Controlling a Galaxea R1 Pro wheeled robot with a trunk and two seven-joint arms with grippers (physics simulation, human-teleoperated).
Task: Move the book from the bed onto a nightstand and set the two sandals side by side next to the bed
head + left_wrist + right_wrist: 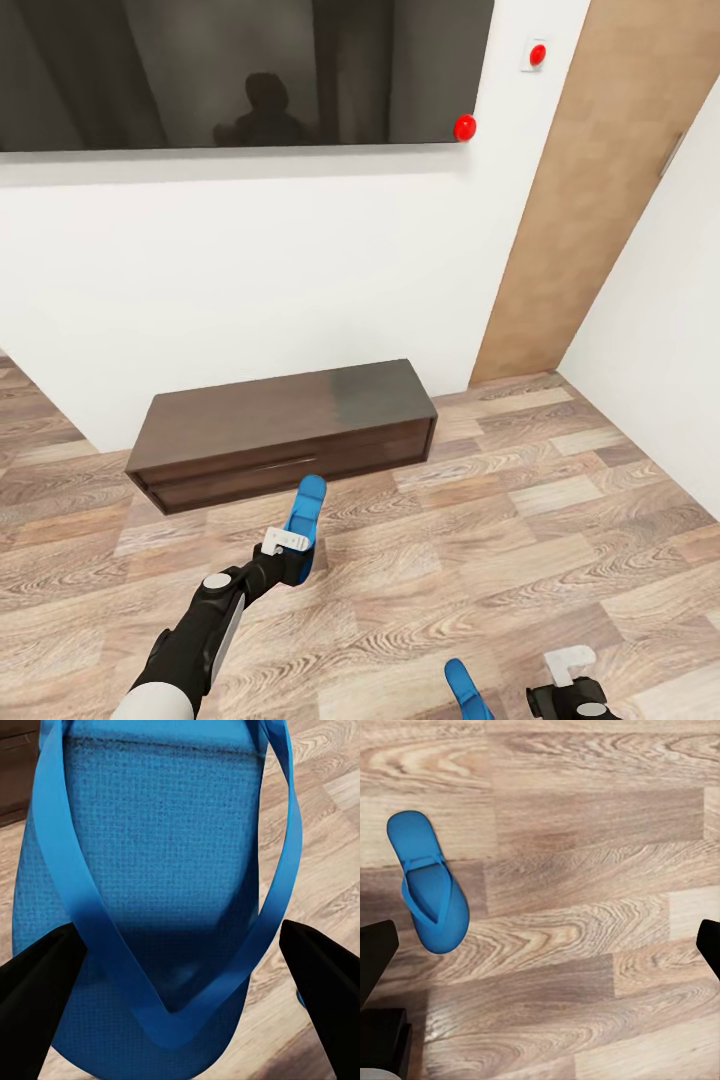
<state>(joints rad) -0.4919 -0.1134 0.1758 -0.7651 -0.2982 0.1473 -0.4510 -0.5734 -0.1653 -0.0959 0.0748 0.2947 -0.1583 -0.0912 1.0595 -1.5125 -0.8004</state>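
Head view: the left tool (290, 552) holds one blue sandal (305, 522) upright above the floor (560, 520), in front of a long low dark bench (285, 430). The left wrist view shows that sandal's strap (169, 1016) and sole between the fingers (37, 982), closed on it. The second sandal (427, 881) lies flat on the floor; the right tool (570, 680) hangs wide open beside it. Judgement: light, flexible foam that bends under pressure. Grip across the sole edge, not the thin strap.
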